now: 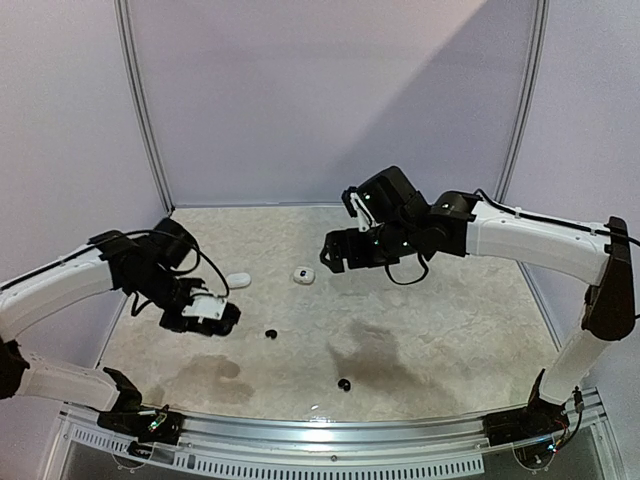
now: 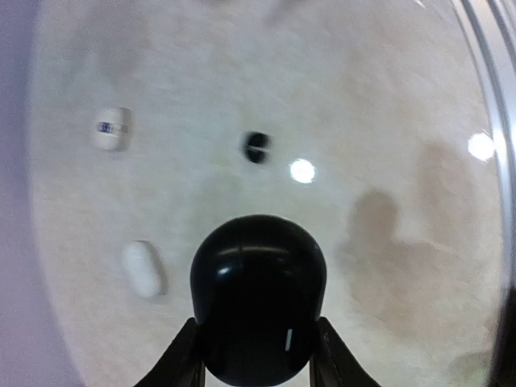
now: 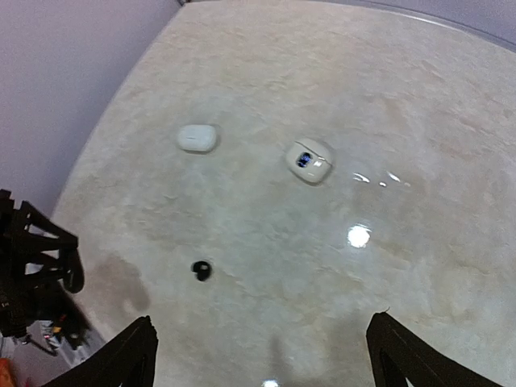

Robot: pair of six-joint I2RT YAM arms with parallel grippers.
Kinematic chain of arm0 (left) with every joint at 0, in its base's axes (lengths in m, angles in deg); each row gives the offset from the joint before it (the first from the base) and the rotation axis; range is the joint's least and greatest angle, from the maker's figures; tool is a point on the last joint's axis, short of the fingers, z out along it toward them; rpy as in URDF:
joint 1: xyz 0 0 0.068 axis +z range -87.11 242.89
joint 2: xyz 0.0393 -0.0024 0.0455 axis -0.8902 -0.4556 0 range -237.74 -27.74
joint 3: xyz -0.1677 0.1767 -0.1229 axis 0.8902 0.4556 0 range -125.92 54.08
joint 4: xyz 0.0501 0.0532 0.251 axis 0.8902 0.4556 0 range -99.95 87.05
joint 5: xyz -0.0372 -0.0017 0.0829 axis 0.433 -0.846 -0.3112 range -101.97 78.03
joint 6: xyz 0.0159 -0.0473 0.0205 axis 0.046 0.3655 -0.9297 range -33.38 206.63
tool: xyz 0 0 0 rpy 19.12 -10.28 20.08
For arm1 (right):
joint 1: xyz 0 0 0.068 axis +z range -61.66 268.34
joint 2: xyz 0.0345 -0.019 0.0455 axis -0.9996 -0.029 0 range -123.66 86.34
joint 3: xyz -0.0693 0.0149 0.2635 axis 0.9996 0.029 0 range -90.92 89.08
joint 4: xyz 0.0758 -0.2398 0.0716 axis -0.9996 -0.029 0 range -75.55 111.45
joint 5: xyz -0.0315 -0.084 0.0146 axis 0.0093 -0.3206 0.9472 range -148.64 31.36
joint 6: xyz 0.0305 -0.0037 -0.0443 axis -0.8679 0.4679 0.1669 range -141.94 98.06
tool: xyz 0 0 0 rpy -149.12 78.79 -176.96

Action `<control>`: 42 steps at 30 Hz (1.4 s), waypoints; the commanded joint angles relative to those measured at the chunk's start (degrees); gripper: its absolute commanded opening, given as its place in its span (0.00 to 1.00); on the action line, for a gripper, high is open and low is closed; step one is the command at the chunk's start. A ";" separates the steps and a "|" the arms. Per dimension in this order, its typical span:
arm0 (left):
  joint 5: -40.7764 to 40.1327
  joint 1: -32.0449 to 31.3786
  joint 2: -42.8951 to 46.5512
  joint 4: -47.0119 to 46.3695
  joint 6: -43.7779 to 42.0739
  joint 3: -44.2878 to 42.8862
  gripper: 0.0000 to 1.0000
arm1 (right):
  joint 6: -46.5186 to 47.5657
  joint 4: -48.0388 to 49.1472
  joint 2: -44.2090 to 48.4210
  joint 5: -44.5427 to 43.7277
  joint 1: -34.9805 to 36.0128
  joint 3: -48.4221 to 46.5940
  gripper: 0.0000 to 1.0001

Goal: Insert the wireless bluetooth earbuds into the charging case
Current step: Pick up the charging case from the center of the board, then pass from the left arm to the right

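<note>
Jaws of the left claw (image 2: 258,359) are clamped on a black case (image 2: 258,282); a black earbud (image 2: 256,147) is seen straight ahead, nearer it than the wide-spread right claw (image 3: 266,355).

The tabletop (image 1: 450,330) is pale, marbled and polished to a wet-looking sheen. The black case (image 2: 258,298) is smooth and glossy, perhaps plastic; the white case (image 3: 197,138) is duller.

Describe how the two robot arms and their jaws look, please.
Both the left arm and the right arm have white rounded links with black joints and black bases. Thin black cables loop near each wrist. The jaws are black; no markings are readable.
</note>
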 commanded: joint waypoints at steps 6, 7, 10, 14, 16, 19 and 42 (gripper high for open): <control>-0.18 -1.80 4.83 -19.41 5.07 -7.71 0.10 | 7.15 11.87 -6.03 22.63 3.95 -12.39 0.82; -0.43 -1.95 4.53 -19.62 5.10 -8.17 0.10 | 7.19 13.13 -7.31 23.99 4.47 -13.08 0.82; -1.08 -2.71 4.44 -21.21 4.72 -8.33 0.09 | 7.32 13.98 -10.63 24.94 5.39 -15.83 0.80; -1.90 -3.73 4.28 -22.74 4.81 -8.67 0.09 | 6.17 10.72 -15.50 25.41 5.55 -21.31 0.74; -1.90 -4.14 4.26 -22.91 4.62 -8.48 0.09 | 6.15 10.39 -17.01 25.36 5.60 -22.39 0.72; -1.99 -4.66 4.58 -23.42 4.34 -7.83 0.09 | 5.39 10.44 -18.75 25.61 5.62 -23.46 0.66; 9.24 -3.90 7.90 -17.30 18.85 -9.08 0.99 | 16.25 14.17 -11.87 27.19 5.29 -14.69 0.00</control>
